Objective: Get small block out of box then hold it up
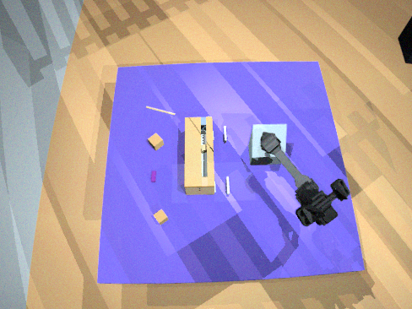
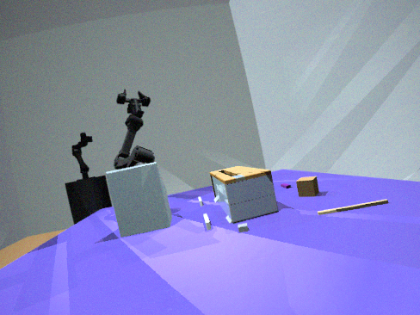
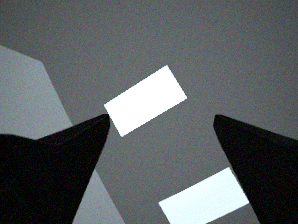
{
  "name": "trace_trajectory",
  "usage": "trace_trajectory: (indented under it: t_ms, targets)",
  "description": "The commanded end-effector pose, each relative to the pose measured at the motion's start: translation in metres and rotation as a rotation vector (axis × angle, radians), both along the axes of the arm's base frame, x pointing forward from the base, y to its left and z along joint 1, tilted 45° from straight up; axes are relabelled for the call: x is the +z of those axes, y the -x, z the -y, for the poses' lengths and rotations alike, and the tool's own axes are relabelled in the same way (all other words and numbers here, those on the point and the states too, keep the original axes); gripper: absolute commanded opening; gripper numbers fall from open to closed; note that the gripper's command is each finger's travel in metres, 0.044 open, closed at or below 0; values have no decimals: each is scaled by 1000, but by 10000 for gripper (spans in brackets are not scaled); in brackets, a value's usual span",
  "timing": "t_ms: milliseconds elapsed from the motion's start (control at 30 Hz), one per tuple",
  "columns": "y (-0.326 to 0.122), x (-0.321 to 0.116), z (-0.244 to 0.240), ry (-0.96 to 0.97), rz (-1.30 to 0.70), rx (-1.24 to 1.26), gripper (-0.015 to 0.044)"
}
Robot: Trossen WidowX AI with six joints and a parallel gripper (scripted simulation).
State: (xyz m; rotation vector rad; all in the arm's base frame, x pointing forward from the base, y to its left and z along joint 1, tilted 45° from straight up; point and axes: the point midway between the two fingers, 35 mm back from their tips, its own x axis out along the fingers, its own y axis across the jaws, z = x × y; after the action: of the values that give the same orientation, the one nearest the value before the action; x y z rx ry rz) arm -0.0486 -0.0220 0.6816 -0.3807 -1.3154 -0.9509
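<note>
The box (image 1: 192, 156) (image 2: 254, 200) stands upright near the middle of the purple mat, with a wooden top and a long slot. A small tan piece (image 1: 203, 149) shows at the slot; I cannot tell whether it is the block. The shelf and its ends cannot be made out. My gripper (image 1: 322, 203) (image 2: 132, 92) (image 3: 161, 119) is open and empty, high up to the right of the box in the top view, far from it. Its fingers point upward; the wrist view shows bright ceiling panels, not the box.
The arm stands on a pale pedestal (image 1: 258, 131) (image 2: 138, 202). White bars (image 1: 224, 133) (image 1: 228, 186) lie between pedestal and box. Beyond the box are two tan cubes (image 1: 155, 141) (image 1: 160, 216), a magenta piece (image 1: 154, 176) (image 2: 285, 186) and a thin stick (image 1: 160, 111) (image 2: 353, 206).
</note>
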Motion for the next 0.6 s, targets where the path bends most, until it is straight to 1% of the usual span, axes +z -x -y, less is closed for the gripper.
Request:
trace_trajectory:
  t_ms: [0,133,267,567]
  targets:
    - [-65,-5,40,-77,-172,65,400]
    - [-120,-18,72,-148,-314,126,400]
    - [-172,-41,101,-228,-448,198,400]
    - [-282,-118,154,-442,-737,387,400]
